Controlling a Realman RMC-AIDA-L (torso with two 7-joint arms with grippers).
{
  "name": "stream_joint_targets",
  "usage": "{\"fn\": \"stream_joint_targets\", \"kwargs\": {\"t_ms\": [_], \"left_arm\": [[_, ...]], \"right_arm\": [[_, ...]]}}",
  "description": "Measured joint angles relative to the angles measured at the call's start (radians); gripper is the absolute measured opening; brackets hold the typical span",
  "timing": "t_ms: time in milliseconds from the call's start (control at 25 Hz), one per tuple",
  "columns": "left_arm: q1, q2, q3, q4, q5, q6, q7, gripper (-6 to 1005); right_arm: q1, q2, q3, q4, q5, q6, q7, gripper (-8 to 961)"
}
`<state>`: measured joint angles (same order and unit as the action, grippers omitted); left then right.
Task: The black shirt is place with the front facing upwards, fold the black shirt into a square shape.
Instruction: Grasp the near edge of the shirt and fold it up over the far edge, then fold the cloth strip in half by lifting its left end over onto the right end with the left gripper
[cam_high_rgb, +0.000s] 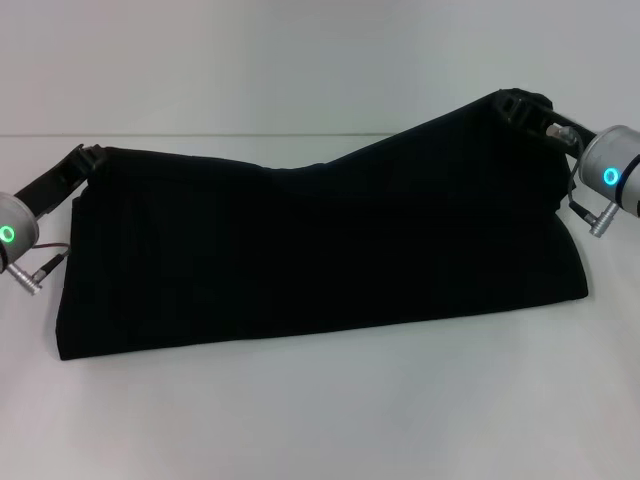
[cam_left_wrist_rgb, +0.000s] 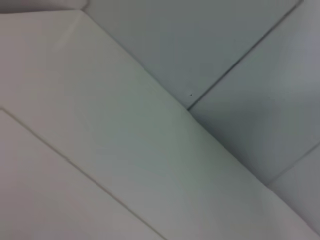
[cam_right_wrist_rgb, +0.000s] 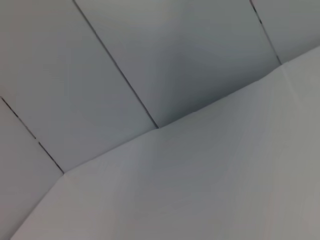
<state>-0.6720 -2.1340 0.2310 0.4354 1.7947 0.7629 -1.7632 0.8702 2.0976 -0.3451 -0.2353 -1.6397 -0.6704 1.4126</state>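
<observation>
The black shirt (cam_high_rgb: 320, 250) lies across the white table (cam_high_rgb: 320, 420) as a wide folded band. Its "FREE!" print and neck label are hidden. My left gripper (cam_high_rgb: 92, 156) holds the shirt's far left corner, raised above the table. My right gripper (cam_high_rgb: 522, 104) holds the far right corner and lifts it well above the table, so the far edge slopes up to the right. The near edge rests on the table. Both wrist views show only white table and wall panels, with no shirt or fingers.
The table's far edge (cam_high_rgb: 250, 135) meets a pale wall just behind the shirt. Bare table surface lies in front of the shirt. Wall panel seams (cam_right_wrist_rgb: 120, 75) show in the wrist views.
</observation>
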Motion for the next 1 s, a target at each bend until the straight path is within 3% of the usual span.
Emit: {"fn": "stream_joint_targets", "kwargs": {"t_ms": [120,280,400,480,920,1000], "left_arm": [[-0.001,-0.016,0.002,-0.006,-0.071,-0.028,0.051,114],[0.002,-0.02,0.003,-0.037,-0.141,-0.029,0.114,116],[0.004,-0.018,0.001,-0.047,-0.148,-0.025,0.116,118],[0.007,-0.017,-0.002,-0.049,-0.149,-0.021,0.116,325],[0.054,-0.015,0.003,-0.05,-0.148,0.129,0.107,565],[0.067,-0.011,0.004,-0.051,-0.145,0.177,0.106,627]], "right_arm": [[0.001,0.001,0.005,0.024,0.047,0.005,-0.085,119],[0.0,0.001,0.001,0.046,0.103,0.035,-0.141,130],[-0.008,0.001,0.0,0.048,0.108,0.038,-0.14,265],[-0.014,0.0,0.003,0.049,0.108,0.037,-0.138,355],[-0.056,-0.005,0.006,0.037,0.115,0.025,-0.117,827],[-0.078,-0.006,0.009,0.03,0.142,0.001,-0.115,831]]}}
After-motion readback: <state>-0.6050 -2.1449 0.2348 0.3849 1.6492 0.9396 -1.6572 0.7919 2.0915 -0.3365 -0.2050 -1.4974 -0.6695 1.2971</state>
